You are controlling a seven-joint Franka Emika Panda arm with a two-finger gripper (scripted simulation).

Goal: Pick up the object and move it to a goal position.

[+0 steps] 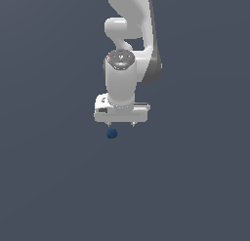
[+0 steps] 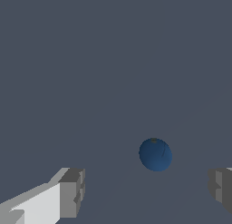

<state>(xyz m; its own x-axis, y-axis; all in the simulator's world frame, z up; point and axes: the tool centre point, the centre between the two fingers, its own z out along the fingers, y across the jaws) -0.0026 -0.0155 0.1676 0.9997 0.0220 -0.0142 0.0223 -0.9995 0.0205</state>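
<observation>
1. Plain dark grey table (image 1: 49,186) fills both views; we see no edges, corners or goal marker on it, so we cannot place anything against its borders or say where the goal lies.
2. Our white Panda arm (image 1: 128,35) reaches down through the middle of the exterior view, wrist pointing at the table.
3. Our end effector (image 1: 120,124) hangs above the table with its fingers (image 2: 72,193) spread wide and nothing between them; in the wrist view one sits at each side of the picture.
4. Smallest is the dark blue ball (image 1: 112,133), resting on the table just below the end effector and toward the exterior view's left of its centre. In the wrist view the ball (image 2: 155,154) falls within the gap, nearer one finger than the other, and ahead of the fingertips, not level with them.
5. Risks, as we judge them: the ball is round and smooth, so it may roll if one finger reaches it first on an off-centre close. Descending without centring could clip it and knock it away. Closing too high would pinch above its widest part and squeeze it out.
</observation>
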